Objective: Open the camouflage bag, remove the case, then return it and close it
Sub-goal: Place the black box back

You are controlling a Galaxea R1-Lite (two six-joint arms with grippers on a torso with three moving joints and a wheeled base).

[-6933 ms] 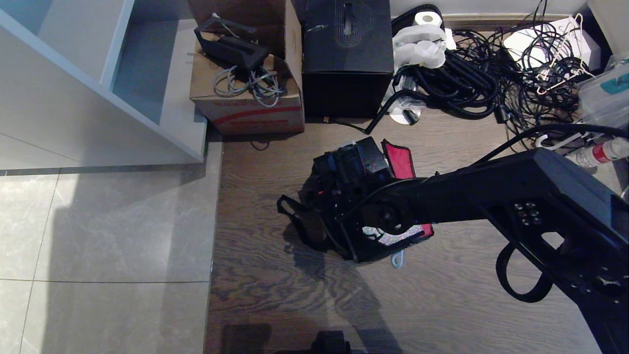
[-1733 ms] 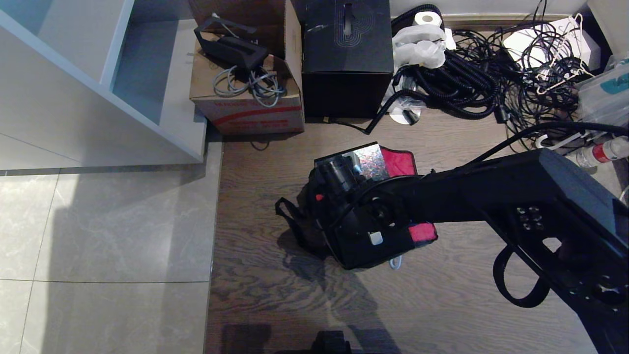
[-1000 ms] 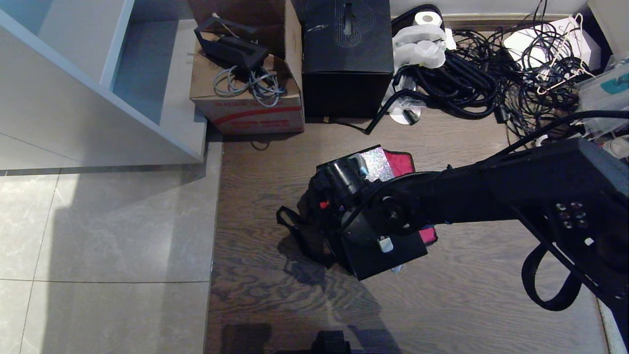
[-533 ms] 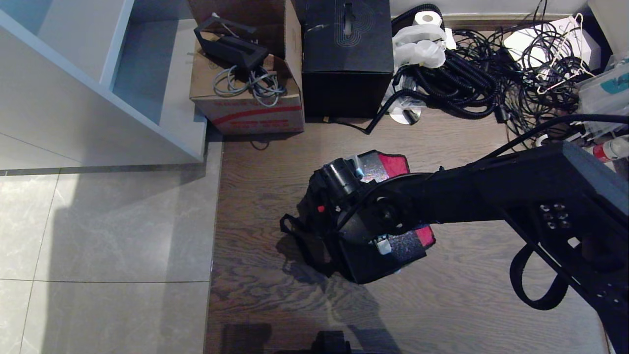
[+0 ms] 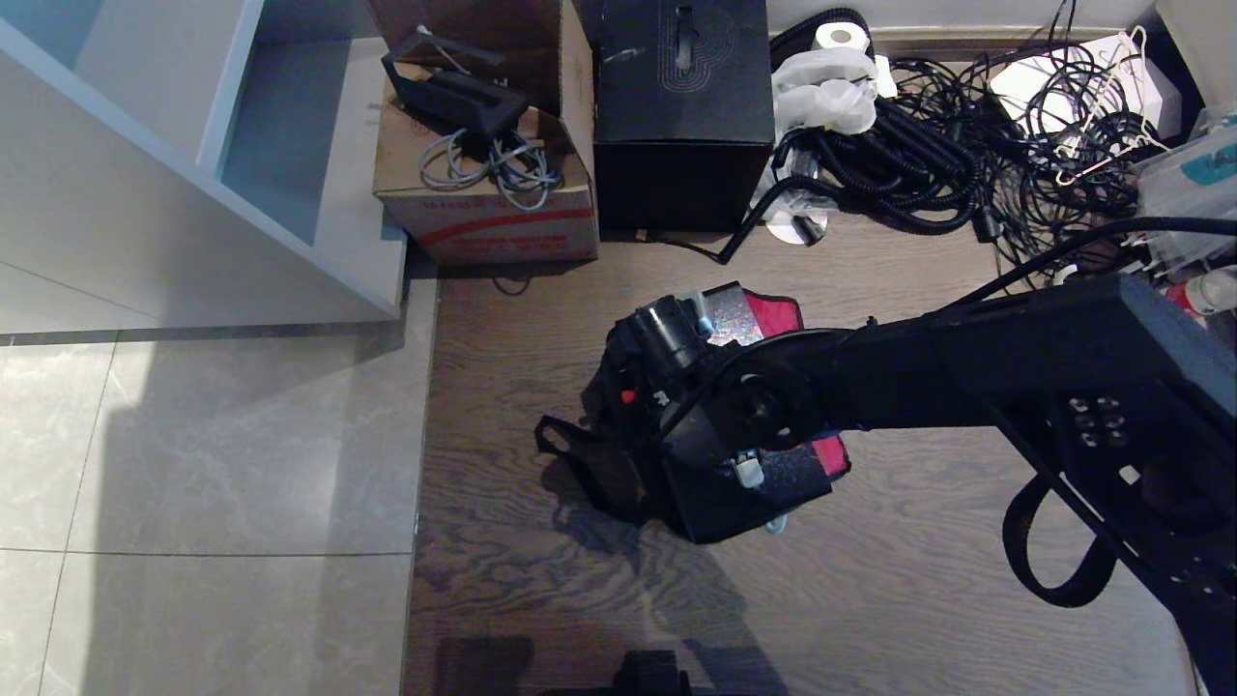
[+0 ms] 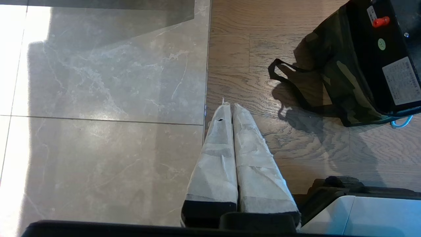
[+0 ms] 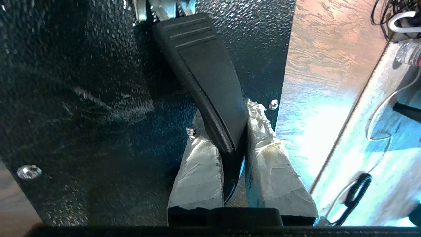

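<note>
The right end effector (image 7: 223, 131), its taped fingers clamped on the black handle (image 7: 204, 72) of the speckled grey-black hard case (image 5: 730, 314), now sits slightly higher over the boxy camouflage bag with red lining (image 5: 788, 314) than a second ago. The case's glittery face shows slightly more above the bag's rim than it did shortly before, and the arm's elbow has shifted slightly.

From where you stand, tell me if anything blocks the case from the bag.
Nothing visible does. The right gripper is shut on the handle of the case, which sits over the open bag with its red lining showing beside it.
</note>
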